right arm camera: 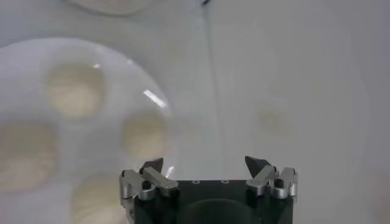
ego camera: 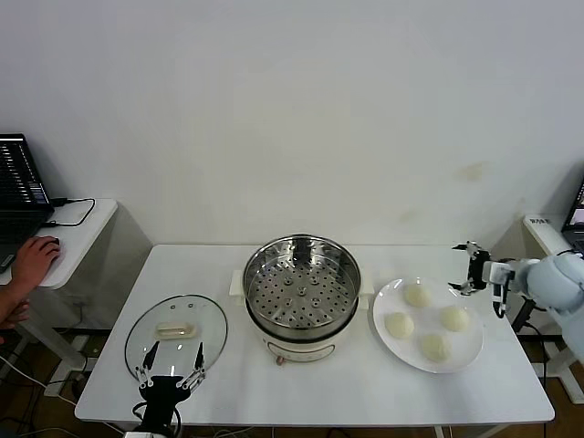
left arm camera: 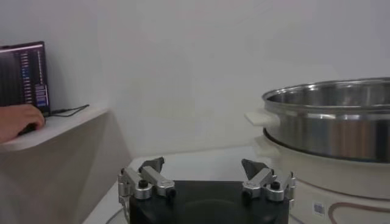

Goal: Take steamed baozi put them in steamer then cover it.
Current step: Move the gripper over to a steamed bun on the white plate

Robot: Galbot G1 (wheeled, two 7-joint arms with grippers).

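The steamer, a shiny steel pot with a perforated tray on a cream base, stands mid-table with no lid and nothing in it. Four cream-white baozi lie on a white plate to its right. My right gripper is open and empty, hovering just beyond the plate's far right rim. In the right wrist view it sits beside the plate and the baozi. My left gripper is open and empty over the near edge of the glass lid. The left wrist view shows it with the steamer ahead.
The glass lid lies flat on the table left of the steamer. A side table at far left holds a laptop, and a person's hand rests on a mouse there. The white table's front edge is close below the plate.
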